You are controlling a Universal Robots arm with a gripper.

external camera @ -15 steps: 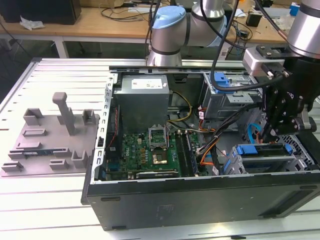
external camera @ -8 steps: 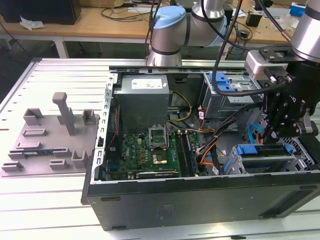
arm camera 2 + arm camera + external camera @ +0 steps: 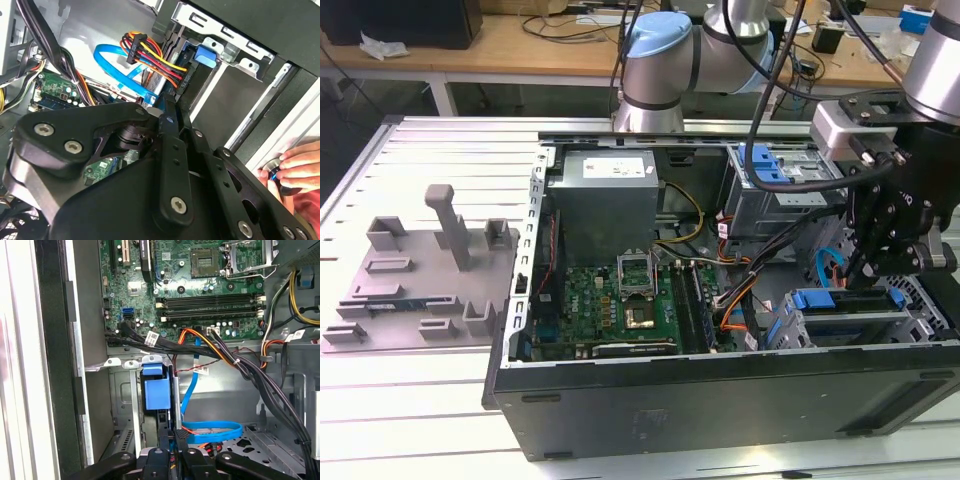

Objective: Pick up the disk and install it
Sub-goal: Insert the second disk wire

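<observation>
The disk (image 3: 845,305) stands on edge in the drive bay at the case's front corner, on the exterior view's right, with blue rails on both sides. In the first wrist view the disk (image 3: 172,400) is a thin dark slab with a silver strip, next to a bright-blue latch (image 3: 154,392). My black gripper (image 3: 865,272) reaches down onto its top edge. The gripper (image 3: 173,440) has its fingers close together on the slab. In the second wrist view the gripper (image 3: 167,107) points into the bay beside the cables.
The open computer case (image 3: 720,400) holds a motherboard (image 3: 610,310), a grey power supply (image 3: 600,190) and an upper bay with blue latches (image 3: 765,165). Blue and orange-red cables (image 3: 150,55) hang close to the bay. A hand (image 3: 295,165) rests on a button. A grey fixture (image 3: 420,270) lies on the exterior view's left.
</observation>
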